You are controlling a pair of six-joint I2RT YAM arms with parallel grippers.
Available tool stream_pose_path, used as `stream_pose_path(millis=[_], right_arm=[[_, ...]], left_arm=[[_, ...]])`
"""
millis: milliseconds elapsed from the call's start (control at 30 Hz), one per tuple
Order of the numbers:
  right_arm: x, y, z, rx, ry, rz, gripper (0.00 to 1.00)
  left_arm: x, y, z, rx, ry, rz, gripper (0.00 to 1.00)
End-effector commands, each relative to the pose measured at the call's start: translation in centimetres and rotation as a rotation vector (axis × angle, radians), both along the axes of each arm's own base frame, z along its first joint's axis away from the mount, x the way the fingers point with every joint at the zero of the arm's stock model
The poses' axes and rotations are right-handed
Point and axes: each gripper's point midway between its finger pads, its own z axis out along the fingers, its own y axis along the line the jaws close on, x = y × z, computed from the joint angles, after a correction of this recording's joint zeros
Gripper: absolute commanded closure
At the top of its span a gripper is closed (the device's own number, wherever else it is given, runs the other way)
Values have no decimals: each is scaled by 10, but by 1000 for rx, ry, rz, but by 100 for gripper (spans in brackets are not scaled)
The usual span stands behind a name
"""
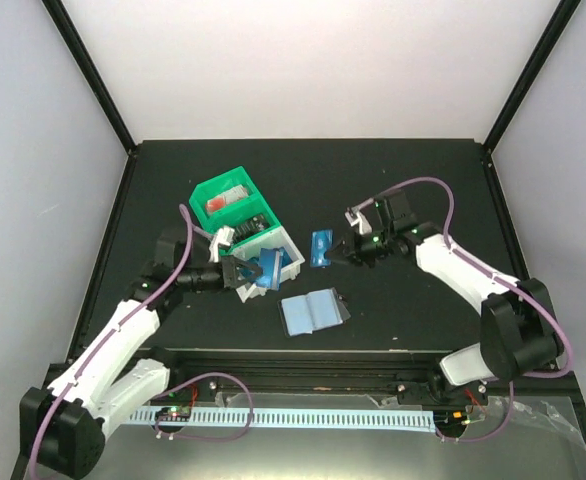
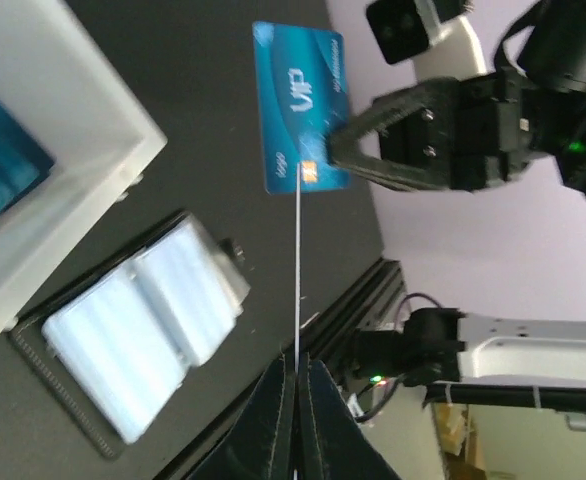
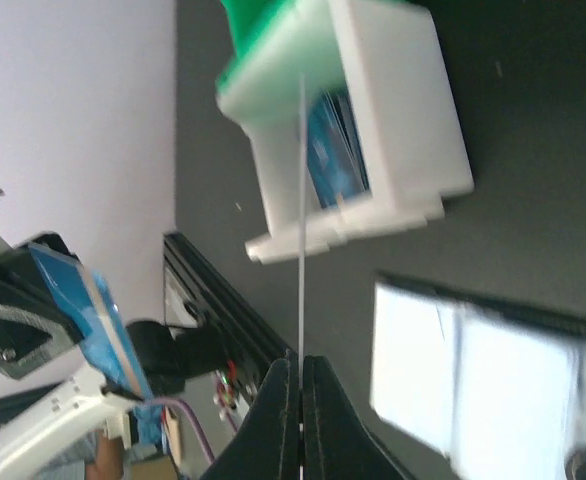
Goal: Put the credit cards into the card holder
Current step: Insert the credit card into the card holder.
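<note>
The card holder (image 1: 311, 311) lies open on the black table, pale sleeves up; it also shows in the left wrist view (image 2: 143, 325) and the right wrist view (image 3: 493, 370). My left gripper (image 1: 245, 272) is shut on a blue credit card (image 1: 269, 270) beside the white bin, left of and above the holder; in its own view (image 2: 297, 362) the card is a thin edge (image 2: 297, 260). My right gripper (image 1: 349, 250) is shut on another blue card (image 1: 321, 248), above and right of the holder. That card shows face-on in the left wrist view (image 2: 303, 105) and edge-on in its own view (image 3: 301, 200).
A white bin (image 1: 285, 250) with more blue cards (image 3: 333, 150) stands beside a green bin (image 1: 228, 200) holding small items, left of centre. The table's black front rail (image 1: 303, 355) runs just below the holder.
</note>
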Motion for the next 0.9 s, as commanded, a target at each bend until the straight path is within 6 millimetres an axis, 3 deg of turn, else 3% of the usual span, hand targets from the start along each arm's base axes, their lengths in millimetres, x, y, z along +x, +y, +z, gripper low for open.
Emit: stream_pose_path(millis=[0, 167, 300, 567, 867], right_arm=[[-37, 0, -19, -40, 29, 51, 99], [-69, 16, -41, -59, 27, 98, 99], [-82, 27, -57, -56, 20, 103, 99], [-92, 17, -103, -126, -5, 147, 99], [-101, 7, -132, -192, -10, 197, 99]], left_arm=[[-8, 1, -33, 110, 47, 77, 98], [-23, -10, -64, 119, 56, 95, 98], [-31, -9, -84, 161, 49, 146, 98], [-47, -5, -128, 202, 100, 150, 99], [-46, -1, -150, 257, 113, 189, 98]])
